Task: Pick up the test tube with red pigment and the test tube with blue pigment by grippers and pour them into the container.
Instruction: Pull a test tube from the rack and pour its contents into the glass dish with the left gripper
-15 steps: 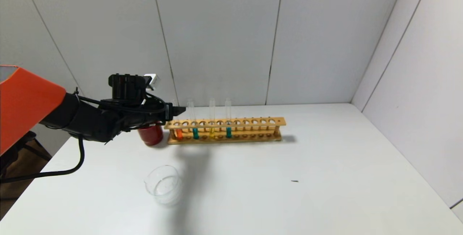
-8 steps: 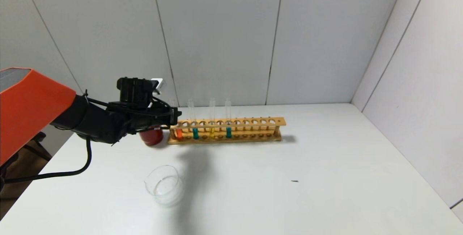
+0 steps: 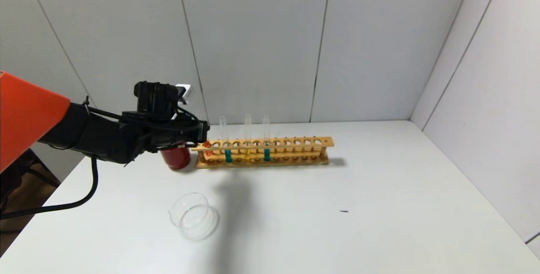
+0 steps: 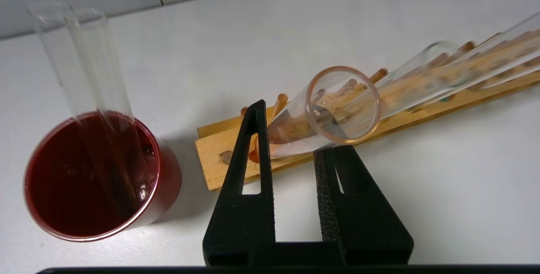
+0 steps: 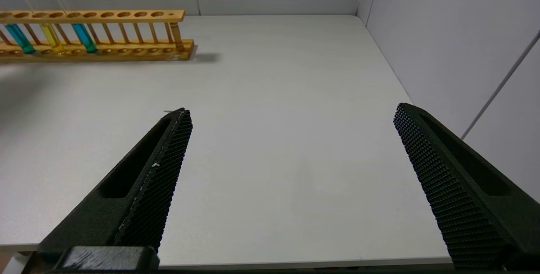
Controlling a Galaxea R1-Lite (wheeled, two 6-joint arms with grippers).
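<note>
arm [image 3: 97, 137]: orange shell, black wrist, looped black cable
end effector [image 4: 291, 139]: pointed black fingers, small white box

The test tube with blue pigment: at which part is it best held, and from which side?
Probably the bare glass of the test tube with blue pigment above the top rail of the wooden rack. It stands upright, so a claw should come level from the front, fingers either side; holes on its right are empty.

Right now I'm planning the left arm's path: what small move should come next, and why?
Probably a straight lift. The left hand is shut on the test tube with red pigment, whose lower end still sits in the wooden rack. Raising it clear comes before swinging toward the container.
</note>
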